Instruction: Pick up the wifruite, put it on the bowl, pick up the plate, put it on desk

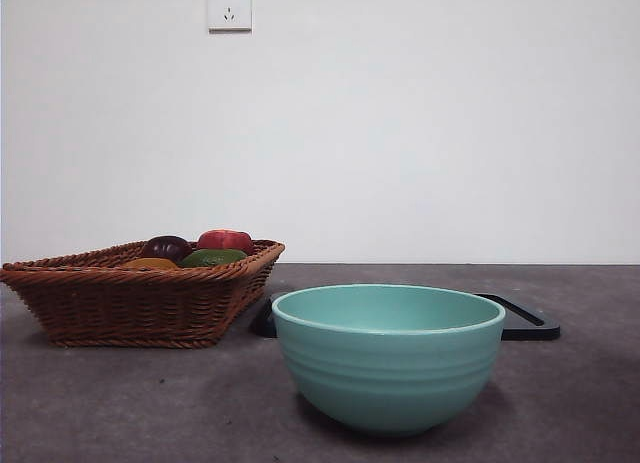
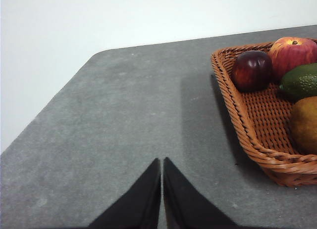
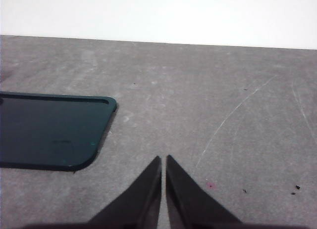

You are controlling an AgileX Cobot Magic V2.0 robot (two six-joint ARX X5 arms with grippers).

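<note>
The mint-teal bowl (image 1: 388, 355) stands on the dark grey desk (image 1: 120, 403) in the front middle, empty as far as I can see. The orange-brown wifruite (image 1: 150, 264) lies in the wicker basket (image 1: 140, 293) at the left; it also shows in the left wrist view (image 2: 304, 124). A dark flat plate (image 1: 520, 318) lies behind the bowl, also in the right wrist view (image 3: 49, 130). My left gripper (image 2: 162, 162) is shut and empty over bare desk beside the basket (image 2: 247, 120). My right gripper (image 3: 164, 160) is shut and empty over bare desk beside the plate.
The basket also holds a dark purple fruit (image 2: 251, 70), a red fruit (image 2: 292, 53) and a green fruit (image 2: 301, 81). A white wall with a socket (image 1: 229, 7) stands behind the desk. The desk's rounded corner (image 2: 99, 53) shows in the left wrist view.
</note>
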